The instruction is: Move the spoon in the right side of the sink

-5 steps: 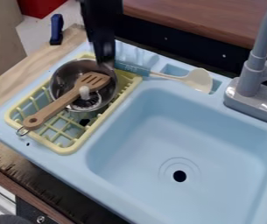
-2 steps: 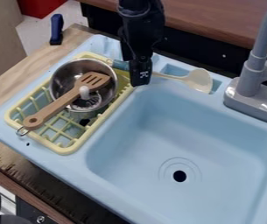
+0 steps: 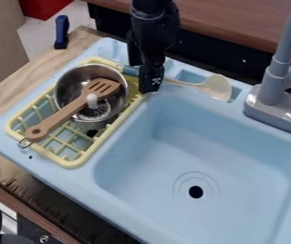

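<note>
One spoon [image 3: 216, 88] is lying along the back rim of the sink [image 3: 65, 177], its single cream bowl resting over a shallow recess and its handle running toward the rack, ending in a teal grip. One gripper [image 3: 150, 89] is hanging down in front of that handle, between the spoon's bowl and the rack; whether it is open, closed or holding the handle, I cannot tell.

Just beside it, one yellow rack [image 3: 77, 163] is sitting on the sink's left side. The rack is holding one metal pot [image 3: 63, 90], and in the pot one thing with a white knob [image 3: 92, 98] is standing. One wooden spatula [image 3: 61, 114] is leaning across the pot's rim, its slotted head over the pot, its handle sloping down over the rack and one metal ring [image 3: 24, 143] hanging at the end.

The sink's one basin is showing one round drain hole [image 3: 196, 192]. One grey faucet [image 3: 277, 93] is rising from the back right corner. Past the rack, one blue object [image 3: 61, 32] is standing on the wooden counter [image 3: 20, 90], near one red item [image 3: 42, 7] farther back.
</note>
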`<state>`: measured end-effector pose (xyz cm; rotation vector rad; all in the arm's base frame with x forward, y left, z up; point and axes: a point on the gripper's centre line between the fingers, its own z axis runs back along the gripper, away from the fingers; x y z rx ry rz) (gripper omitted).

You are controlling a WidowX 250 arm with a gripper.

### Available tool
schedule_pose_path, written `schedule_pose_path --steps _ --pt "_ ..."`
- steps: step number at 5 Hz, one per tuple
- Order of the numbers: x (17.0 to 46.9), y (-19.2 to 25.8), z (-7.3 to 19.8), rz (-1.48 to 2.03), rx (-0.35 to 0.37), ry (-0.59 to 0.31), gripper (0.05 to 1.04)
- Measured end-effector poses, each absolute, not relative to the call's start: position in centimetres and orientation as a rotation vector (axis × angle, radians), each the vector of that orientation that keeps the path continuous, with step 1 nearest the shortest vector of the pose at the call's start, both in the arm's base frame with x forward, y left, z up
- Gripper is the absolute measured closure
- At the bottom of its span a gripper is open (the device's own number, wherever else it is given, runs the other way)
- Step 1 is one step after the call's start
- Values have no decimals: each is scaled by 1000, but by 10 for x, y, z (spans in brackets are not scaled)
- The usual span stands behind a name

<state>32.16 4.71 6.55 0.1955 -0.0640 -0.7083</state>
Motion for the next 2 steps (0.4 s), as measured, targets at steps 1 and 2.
schedule_pose_path --steps 1,2 --pt "323 50 63 -705 209 -52 118" --pt "324 46 62 -710 203 -55 372"
